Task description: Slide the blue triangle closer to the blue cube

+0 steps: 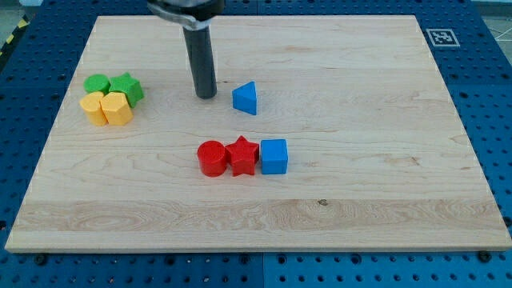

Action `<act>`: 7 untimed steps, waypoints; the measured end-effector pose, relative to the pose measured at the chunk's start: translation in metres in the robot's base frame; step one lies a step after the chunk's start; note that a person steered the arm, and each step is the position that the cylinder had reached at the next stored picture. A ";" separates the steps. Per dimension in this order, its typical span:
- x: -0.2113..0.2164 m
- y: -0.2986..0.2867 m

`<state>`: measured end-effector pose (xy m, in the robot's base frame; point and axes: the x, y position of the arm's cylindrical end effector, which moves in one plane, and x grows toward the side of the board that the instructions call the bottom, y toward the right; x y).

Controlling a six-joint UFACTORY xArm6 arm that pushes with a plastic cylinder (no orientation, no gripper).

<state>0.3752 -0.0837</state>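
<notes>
Our tip (206, 95) rested on the grained wooden board (360, 120), just left of the blue triangle (246, 98). The blue cube (274, 156) sat below, touching a red star (242, 155). We carried no gripper, only a smooth dark rod.

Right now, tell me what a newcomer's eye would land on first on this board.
First, the dark rod coming down from the view's top, my tip resting just left of the small blue triangle block, apart from it. Next, the row below: red cylinder, red star and blue cube. A green-and-yellow cluster sits at the wooden board's upper left.
</notes>
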 end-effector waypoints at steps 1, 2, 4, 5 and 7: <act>-0.011 0.007; -0.011 0.019; 0.002 0.046; 0.011 0.065; 0.042 0.074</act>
<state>0.4168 -0.0094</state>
